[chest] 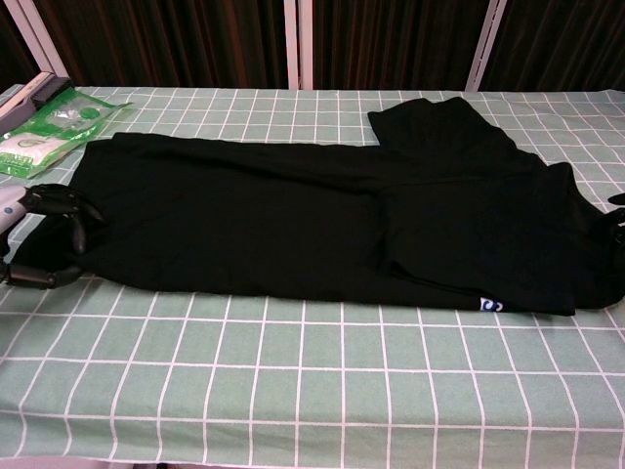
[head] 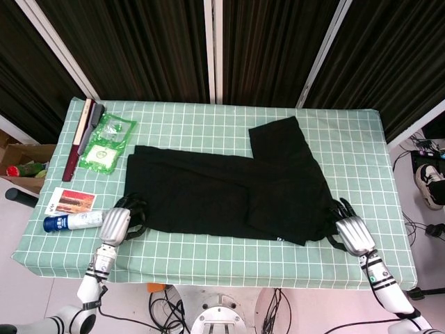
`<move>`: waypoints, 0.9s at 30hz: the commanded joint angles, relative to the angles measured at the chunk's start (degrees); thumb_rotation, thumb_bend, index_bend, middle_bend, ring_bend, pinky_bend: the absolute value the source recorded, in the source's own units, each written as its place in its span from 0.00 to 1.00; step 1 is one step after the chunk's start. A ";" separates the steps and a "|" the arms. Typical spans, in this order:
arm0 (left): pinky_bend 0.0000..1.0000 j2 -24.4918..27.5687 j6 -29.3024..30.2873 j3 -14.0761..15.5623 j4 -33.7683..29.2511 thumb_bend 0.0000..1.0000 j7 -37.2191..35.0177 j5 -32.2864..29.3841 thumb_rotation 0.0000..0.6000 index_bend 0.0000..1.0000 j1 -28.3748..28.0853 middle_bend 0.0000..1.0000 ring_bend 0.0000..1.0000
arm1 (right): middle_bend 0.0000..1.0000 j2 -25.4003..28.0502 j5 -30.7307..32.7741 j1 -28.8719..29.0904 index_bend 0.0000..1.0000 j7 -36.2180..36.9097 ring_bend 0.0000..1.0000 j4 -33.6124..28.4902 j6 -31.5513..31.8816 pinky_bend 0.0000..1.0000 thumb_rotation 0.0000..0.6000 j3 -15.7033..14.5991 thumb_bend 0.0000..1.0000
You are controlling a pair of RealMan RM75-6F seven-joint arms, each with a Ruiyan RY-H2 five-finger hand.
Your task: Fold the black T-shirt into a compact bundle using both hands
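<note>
**Mia:** Where is the black T-shirt?

**Ben:** It lies flat on the table with the green checked cloth. It is spread out wide, from the left side to the right side. One part, maybe a sleeve, sticks up toward the back on the right. That end looks folded over onto the rest.

**Mia:** What is the left hand doing?

**Ben:** It sits at the shirt's near left corner. Its dark fingers are curled at the edge of the cloth and touch it. I cannot tell if it really has hold of the shirt or just rests there.

**Mia:** And the right hand?

**Ben:** It is at the shirt's right edge, low by the near corner. Its fingers point toward the cloth and reach the edge. In the chest view only the tips show at the side of the picture. I cannot tell if it grips anything either.

**Mia:** What else is on the table?

**Ben:** Things lie on the left side. There is one green packet just beside the shirt's far left corner. Left of it is a long dark red and black thing; I cannot tell what it is. Near the left hand are a small white bottle with a blue cap lying down and a little picture card.

**Mia:** What is behind the table?

**Ben:** Dark curtains with white posts.
</note>
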 commanded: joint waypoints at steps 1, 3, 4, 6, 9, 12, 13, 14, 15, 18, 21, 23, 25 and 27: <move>0.20 1.62 2.88 1.55 -3.00 0.49 0.92 0.89 1.00 0.69 2.32 0.32 0.15 | 0.29 1.49 -0.96 -1.53 0.71 1.26 0.07 -0.60 2.37 0.09 1.00 -1.16 0.46; 0.20 2.72 4.83 3.04 -5.21 0.50 2.03 1.70 1.00 0.69 4.12 0.32 0.15 | 0.29 2.84 -1.30 -2.82 0.71 1.50 0.07 -1.80 3.96 0.09 1.00 -1.98 0.46; 0.20 3.19 5.58 3.76 -6.07 0.50 2.60 2.07 1.00 0.69 4.89 0.32 0.15 | 0.29 3.42 -1.43 -3.38 0.71 1.51 0.07 -2.33 4.53 0.09 1.00 -2.36 0.46; 0.20 4.23 7.10 5.51 -8.06 0.51 3.80 2.91 1.00 0.69 6.66 0.32 0.15 | 0.29 4.60 -1.63 -4.69 0.72 1.23 0.07 -3.44 5.62 0.09 1.00 -3.22 0.46; 0.20 5.47 8.83 7.67 -10.35 0.51 5.37 4.11 1.00 0.69 8.79 0.32 0.15 | 0.29 6.06 -2.03 -6.38 0.72 0.44 0.07 -4.96 6.79 0.09 1.00 -4.49 0.46; 0.20 6.07 9.82 9.33 -11.36 0.51 6.99 5.28 1.00 0.67 10.31 0.32 0.15 | 0.29 7.15 -2.31 -7.78 0.70 -0.76 0.07 -6.56 7.34 0.09 1.00 -5.55 0.46; 0.20 6.15 9.86 9.82 -11.51 0.51 7.56 5.58 1.00 0.65 10.74 0.31 0.15 | 0.29 7.48 -2.29 -8.10 0.68 -1.50 0.06 -7.17 7.15 0.09 1.00 -5.82 0.44; 0.20 6.32 9.44 10.21 -11.89 0.50 7.89 5.56 1.00 0.59 10.96 0.29 0.15 | 0.28 7.65 -2.29 -8.22 0.65 -1.90 0.06 -7.63 7.04 0.08 1.00 -5.89 0.41; 0.19 6.67 8.76 10.52 -12.58 0.48 8.24 5.38 1.00 0.53 11.06 0.27 0.14 | 0.28 7.82 -2.25 -8.27 0.60 -2.16 0.05 -8.13 6.81 0.07 1.00 -5.93 0.36; 0.18 8.05 7.88 10.34 -15.91 0.36 9.09 4.97 0.99 0.25 11.13 0.15 0.08 | 0.18 9.17 -2.31 -8.02 0.26 -2.70 0.00 -10.87 5.58 0.01 1.00 -6.28 0.12; 0.18 9.95 8.66 10.00 -19.10 0.32 9.85 5.82 0.84 0.21 11.14 0.13 0.08 | 0.12 11.51 -3.43 -7.88 0.07 -4.13 0.00 -14.19 6.20 0.00 1.00 -6.64 0.03; 0.18 11.75 9.45 9.50 -21.61 0.31 10.51 6.36 0.75 0.19 11.09 0.13 0.08 | 0.11 14.05 -4.74 -7.73 0.04 -4.80 0.00 -17.23 7.48 0.00 1.00 -6.94 0.02; 0.18 13.52 10.20 8.94 -23.84 0.31 10.87 6.95 0.72 0.19 10.92 0.13 0.08 | 0.12 16.62 -6.25 -7.24 0.04 -5.17 0.00 -19.97 8.93 0.00 1.00 -6.92 0.02; 0.18 15.78 10.80 8.08 -26.38 0.31 10.95 7.46 0.71 0.19 10.50 0.13 0.08 | 0.13 19.73 -7.47 -5.84 0.04 -5.53 0.00 -23.40 9.90 0.00 1.00 -5.97 0.02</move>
